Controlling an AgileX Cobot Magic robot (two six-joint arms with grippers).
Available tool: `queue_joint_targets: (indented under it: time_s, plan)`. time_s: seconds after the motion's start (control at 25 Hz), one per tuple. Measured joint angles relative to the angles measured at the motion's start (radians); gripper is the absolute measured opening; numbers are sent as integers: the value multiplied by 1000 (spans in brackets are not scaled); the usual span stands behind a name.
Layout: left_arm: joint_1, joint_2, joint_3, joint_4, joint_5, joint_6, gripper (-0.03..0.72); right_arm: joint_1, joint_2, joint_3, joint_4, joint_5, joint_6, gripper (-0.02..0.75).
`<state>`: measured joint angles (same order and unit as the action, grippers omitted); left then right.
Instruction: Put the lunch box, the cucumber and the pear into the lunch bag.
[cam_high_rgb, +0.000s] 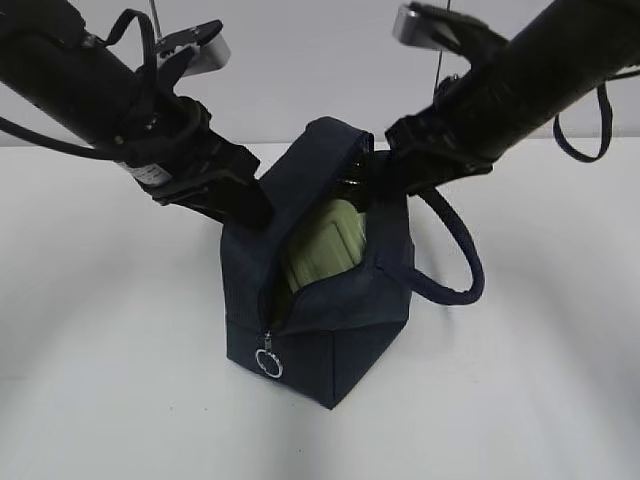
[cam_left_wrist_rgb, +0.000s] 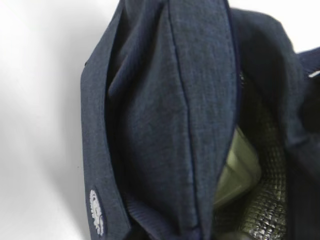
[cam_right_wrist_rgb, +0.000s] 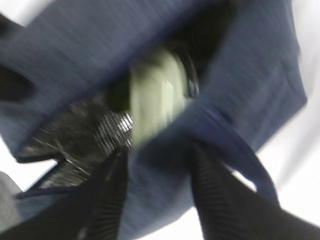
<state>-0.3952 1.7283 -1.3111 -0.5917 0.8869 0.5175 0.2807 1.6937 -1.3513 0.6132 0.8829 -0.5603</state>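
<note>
Two arms meet over the lunch bag (cam_high_rgb: 330, 320), which stands upright near the middle of the white table (cam_high_rgb: 110, 330) with its zipper undone and its mouth gaping. We see the lunch box (cam_high_rgb: 328, 245) already inside, its pale green lid facing the opening and tilted on end against the silvery lining (cam_left_wrist_rgb: 272, 165). The silver ring pull (cam_high_rgb: 268, 364) hangs at the near lower end of the zipper, and the padded handle (cam_high_rgb: 462, 262) loops out to the right of the bag. The left gripper (cam_high_rgb: 255, 208) presses against the bag's left flap, but its fingertips are hidden by the fabric, so we cannot tell whether it is pinching the cloth or merely touching it. The right gripper (cam_right_wrist_rgb: 159, 172) reaches the far right rim; its two ribbed fingers (cam_right_wrist_rgb: 107, 197) straddle the bag's wall but do not appear to clamp it (that view is blurred, so we say this with some caution). We cannot find the cucumber or the pear in any view.
</note>
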Motion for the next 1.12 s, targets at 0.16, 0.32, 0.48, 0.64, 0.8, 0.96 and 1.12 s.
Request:
queue_joint_targets:
  time_s: [0.16,0.32,0.48,0.64,0.8,0.96,1.12]
  plan:
    - [0,-65,24,-3,-44,42,361,0,-116,5,18,-45,-66,400]
    - [-4,-204,151,-65,-191,135,356,19,-283,131,109,-135,-196,337]
    - [-6,-367,342,-212,-352,309,355,103,-442,381,348,-273,-427,281]
    - [-6,-470,491,-311,-427,443,354,195,-526,613,665,-400,-688,270]
    - [-7,-506,582,-326,-458,466,354,271,-529,801,1028,-451,-1022,269]
    - [-8,-513,598,-326,-460,468,354,306,-503,895,1155,-488,-1172,269]
    - [-8,-513,598,-329,-461,471,354,307,-479,902,1177,-501,-1192,269]
